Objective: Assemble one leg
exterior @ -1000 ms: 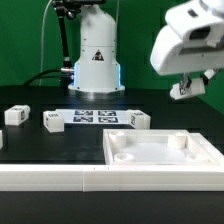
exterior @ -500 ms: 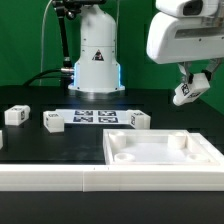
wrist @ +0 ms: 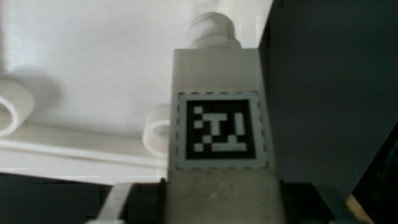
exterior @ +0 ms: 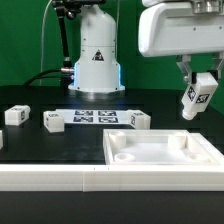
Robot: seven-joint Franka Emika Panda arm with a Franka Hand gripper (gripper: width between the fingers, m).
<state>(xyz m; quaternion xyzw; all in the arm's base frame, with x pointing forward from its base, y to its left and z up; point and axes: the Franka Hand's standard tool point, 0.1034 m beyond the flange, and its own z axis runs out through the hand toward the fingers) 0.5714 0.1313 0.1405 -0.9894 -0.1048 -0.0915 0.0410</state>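
Observation:
My gripper [exterior: 199, 86] is shut on a leg [exterior: 196, 100], a small white oblong block with a black-and-white tag, and holds it in the air above the far right corner of the large white tray-like panel [exterior: 160, 170]. In the wrist view the held leg [wrist: 219, 110] fills the middle, tag facing the camera, with a round peg at its far end and the panel [wrist: 80, 90] below it. Four more legs lie on the table: one [exterior: 15, 115] partly cut off at the exterior view's left edge, one at the exterior view's left, one [exterior: 52, 121] beside it, one [exterior: 138, 120] near the marker board.
The marker board [exterior: 97, 117] lies flat on the black table in front of the robot base [exterior: 95, 65]. A white rail [exterior: 50, 178] runs along the table's front edge. The panel has raised round sockets at its corners [exterior: 124, 142].
The gripper with the leg has risen and shifted a little to the exterior view's right. The leg now hangs more upright.

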